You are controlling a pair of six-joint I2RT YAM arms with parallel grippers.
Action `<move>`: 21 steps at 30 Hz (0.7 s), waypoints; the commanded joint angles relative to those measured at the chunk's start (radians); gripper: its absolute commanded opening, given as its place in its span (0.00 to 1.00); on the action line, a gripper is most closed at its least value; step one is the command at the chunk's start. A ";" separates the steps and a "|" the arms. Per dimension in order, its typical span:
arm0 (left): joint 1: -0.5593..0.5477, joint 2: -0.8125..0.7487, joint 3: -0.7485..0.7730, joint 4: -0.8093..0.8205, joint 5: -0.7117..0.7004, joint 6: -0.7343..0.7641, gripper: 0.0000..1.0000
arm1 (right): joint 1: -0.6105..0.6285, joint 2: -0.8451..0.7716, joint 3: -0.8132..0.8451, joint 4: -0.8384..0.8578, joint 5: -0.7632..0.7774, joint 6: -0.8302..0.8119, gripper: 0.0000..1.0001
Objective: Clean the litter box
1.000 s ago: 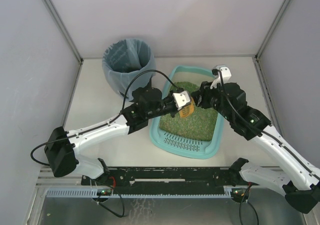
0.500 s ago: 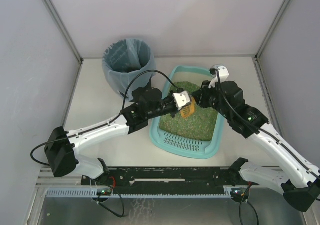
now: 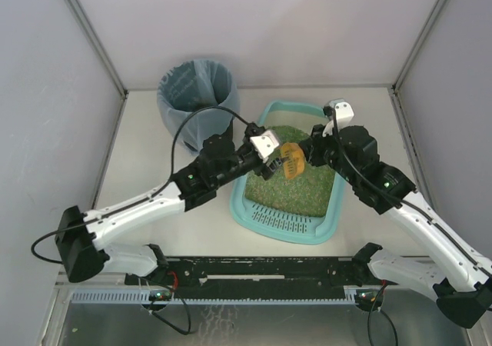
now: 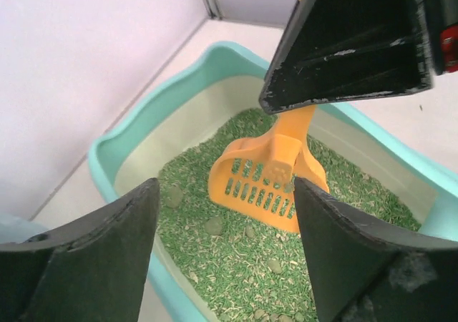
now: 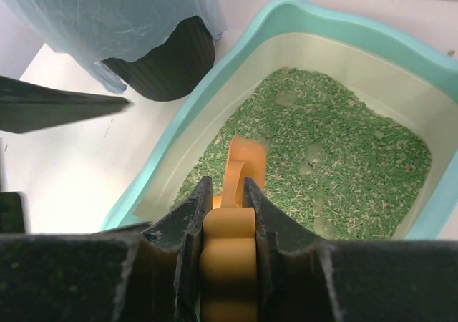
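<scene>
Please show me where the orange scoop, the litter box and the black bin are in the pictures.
orange scoop (image 4: 257, 189), left wrist view, on its slotted head.
litter box (image 3: 286, 221), top external view, on the slotted grille at its near end.
black bin (image 5: 172, 68), right wrist view, on its dark side wall.

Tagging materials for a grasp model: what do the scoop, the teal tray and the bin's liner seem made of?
The orange scoop looks like moulded plastic: smooth, slight sheen, regular slots. The litter box is likely rigid plastic: uniform teal, rounded rim. The bin liner seems thin plastic film: wrinkled, slightly translucent.
</scene>
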 commanded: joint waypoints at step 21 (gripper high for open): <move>0.240 -0.296 -0.180 -0.442 -0.080 -0.668 0.99 | -0.060 -0.005 -0.005 0.031 0.172 -0.036 0.00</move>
